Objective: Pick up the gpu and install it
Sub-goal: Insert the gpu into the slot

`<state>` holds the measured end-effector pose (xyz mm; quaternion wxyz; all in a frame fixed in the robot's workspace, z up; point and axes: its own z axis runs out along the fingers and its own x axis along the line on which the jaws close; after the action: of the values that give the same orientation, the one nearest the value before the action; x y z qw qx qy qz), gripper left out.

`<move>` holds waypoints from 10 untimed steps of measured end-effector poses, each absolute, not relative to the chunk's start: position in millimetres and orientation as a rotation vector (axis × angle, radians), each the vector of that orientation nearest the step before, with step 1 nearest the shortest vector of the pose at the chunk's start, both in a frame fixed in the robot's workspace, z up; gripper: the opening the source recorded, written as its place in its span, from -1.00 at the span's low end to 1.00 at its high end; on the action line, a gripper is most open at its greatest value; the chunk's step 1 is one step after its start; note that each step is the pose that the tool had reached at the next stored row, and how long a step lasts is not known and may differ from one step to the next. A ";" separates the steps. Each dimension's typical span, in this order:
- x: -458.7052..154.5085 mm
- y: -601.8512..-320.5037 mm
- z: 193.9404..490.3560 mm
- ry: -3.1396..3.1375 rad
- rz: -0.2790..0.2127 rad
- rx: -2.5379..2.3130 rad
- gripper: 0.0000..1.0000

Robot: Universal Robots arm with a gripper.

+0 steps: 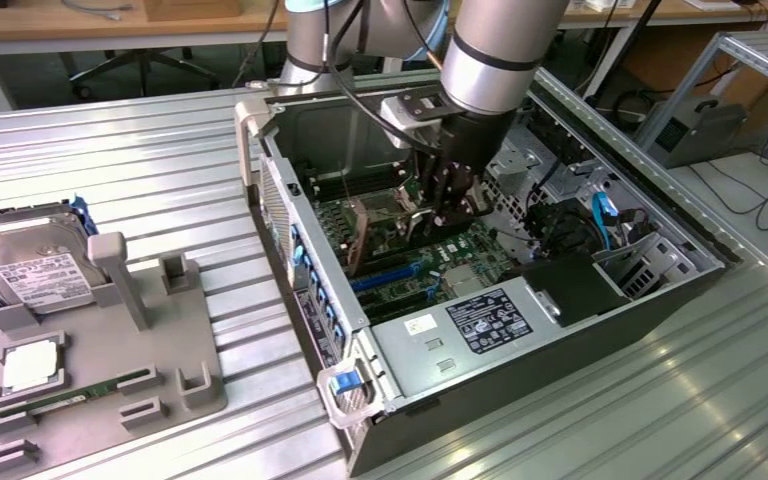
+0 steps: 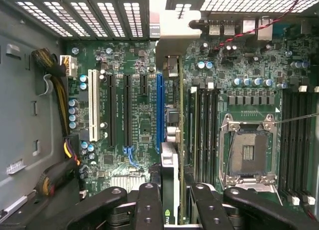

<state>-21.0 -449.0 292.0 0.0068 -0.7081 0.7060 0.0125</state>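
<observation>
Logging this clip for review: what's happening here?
The arm's gripper is inside the open computer case, clamped on the gpu. It holds the card on edge over the motherboard, close beside the blue slot. Whether the card is seated cannot be told. A hard drive lies on the grey tray outside.

thin gpu (image 2: pixel 170 175) stands on edge above motherboard (image 2: pixel 139 115)

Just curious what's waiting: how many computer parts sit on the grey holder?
3: a hard drive at the far end, a square chip in the middle, a green memory stick nearest the camera. Others may hide beyond the picture's edge.
</observation>
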 end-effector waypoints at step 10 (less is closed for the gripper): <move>-30.5 -449.1 282.2 2.208 0.039 -2.215 -0.46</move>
<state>-30.5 -449.1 282.2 0.0068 -0.7080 0.7060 0.0124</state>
